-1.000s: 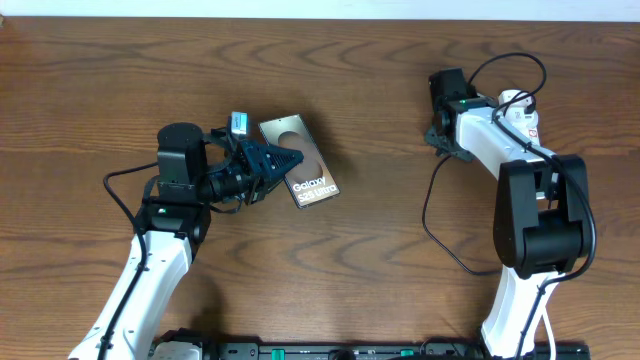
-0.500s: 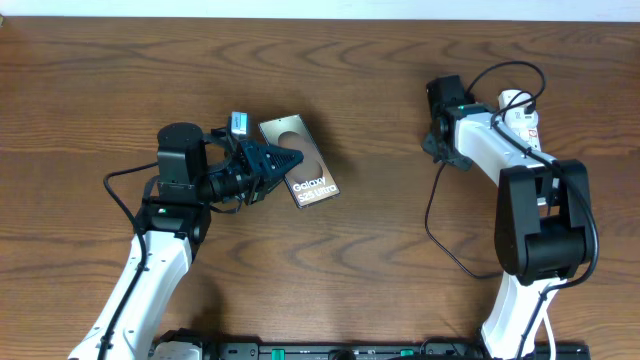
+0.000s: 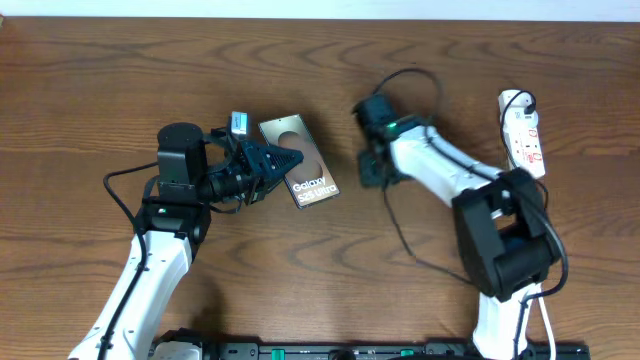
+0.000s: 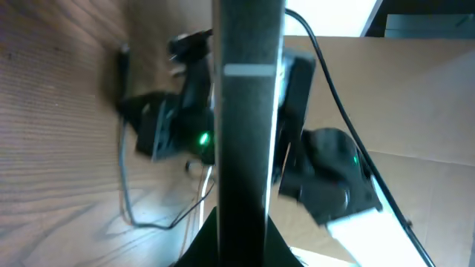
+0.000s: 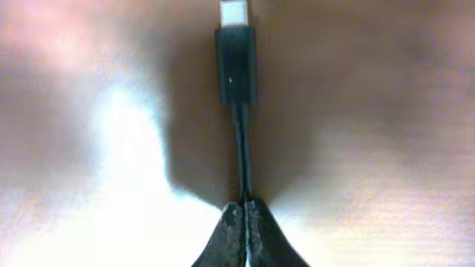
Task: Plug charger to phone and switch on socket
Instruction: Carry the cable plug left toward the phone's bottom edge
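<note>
The left gripper [image 3: 287,161] has not moved: its arm is raised above the table [image 3: 100,80], jaws closed on the near edge of the phone [image 3: 312,180], which is held face up left of centre. The change is on the right. The right gripper [image 5: 242,210] has swung away from the socket [image 3: 524,130] at the far right and now hangs just beside the phone, forearm reaching leftward, fingers pinched on the charger [image 5: 236,65] just behind its plug end. Lining up and plugging in looks next; switching on the socket comes later.
</note>
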Tool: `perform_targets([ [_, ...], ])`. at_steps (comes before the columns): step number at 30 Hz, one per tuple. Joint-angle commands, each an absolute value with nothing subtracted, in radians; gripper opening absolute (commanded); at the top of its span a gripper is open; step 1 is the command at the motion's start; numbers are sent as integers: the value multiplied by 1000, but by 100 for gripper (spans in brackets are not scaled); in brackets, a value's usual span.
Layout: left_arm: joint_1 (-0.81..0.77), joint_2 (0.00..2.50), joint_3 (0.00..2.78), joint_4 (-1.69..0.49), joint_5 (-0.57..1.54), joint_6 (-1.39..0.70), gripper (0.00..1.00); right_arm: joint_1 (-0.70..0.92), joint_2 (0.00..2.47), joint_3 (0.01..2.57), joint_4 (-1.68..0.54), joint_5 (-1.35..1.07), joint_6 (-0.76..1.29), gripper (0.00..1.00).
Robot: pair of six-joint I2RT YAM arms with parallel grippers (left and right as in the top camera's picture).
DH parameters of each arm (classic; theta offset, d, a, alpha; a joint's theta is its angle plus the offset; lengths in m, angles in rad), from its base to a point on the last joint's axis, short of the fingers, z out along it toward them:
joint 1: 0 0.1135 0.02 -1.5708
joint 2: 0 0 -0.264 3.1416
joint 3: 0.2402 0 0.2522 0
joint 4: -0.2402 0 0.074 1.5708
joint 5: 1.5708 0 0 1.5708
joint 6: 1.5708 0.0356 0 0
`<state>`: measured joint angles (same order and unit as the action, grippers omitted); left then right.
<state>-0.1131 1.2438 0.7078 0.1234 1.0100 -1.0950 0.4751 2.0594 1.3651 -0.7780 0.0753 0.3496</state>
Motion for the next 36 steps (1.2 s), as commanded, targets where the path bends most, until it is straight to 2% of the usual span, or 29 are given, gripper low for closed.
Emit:
perform_targets([
  [1, -113, 1235, 723, 132, 1020, -1040, 7, 564, 2182, 1277, -833, -77, 340, 15],
  [2, -113, 1235, 723, 132, 1020, -1040, 7, 571, 2182, 1280, -831, -57, 341, 22],
  [4, -113, 1235, 723, 132, 1021, -1040, 7, 576, 2182, 1297, -831, -22, 345, 50],
  [5, -113, 1235, 723, 131, 1021, -1035, 8, 572, 2182, 1306, -831, -13, 345, 56],
  [11, -99, 1235, 723, 99, 1021, -950, 7, 533, 2182, 1347, -776, -6, 395, 67],
  [18, -23, 1235, 723, 13, 1021, -916, 8, 503, 2183, 1346, -704, -5, 459, 68],
  [28, -16, 1235, 723, 4, 1064, -916, 7, 506, 2185, 1304, -747, -6, 501, 57],
  [30, -16, 1235, 723, 4, 1064, -916, 7, 506, 2185, 1280, -715, -6, 501, 52],
  [32, -16, 1235, 723, 3, 1066, -916, 7, 505, 2185, 1254, -667, -6, 509, 36],
  [35, -16, 1235, 723, 0, 1074, -916, 8, 500, 2185, 1247, -643, -6, 511, 6],
  [36, -16, 1235, 723, 0, 1080, -916, 7, 498, 2185, 1248, -639, -6, 508, 1],
])
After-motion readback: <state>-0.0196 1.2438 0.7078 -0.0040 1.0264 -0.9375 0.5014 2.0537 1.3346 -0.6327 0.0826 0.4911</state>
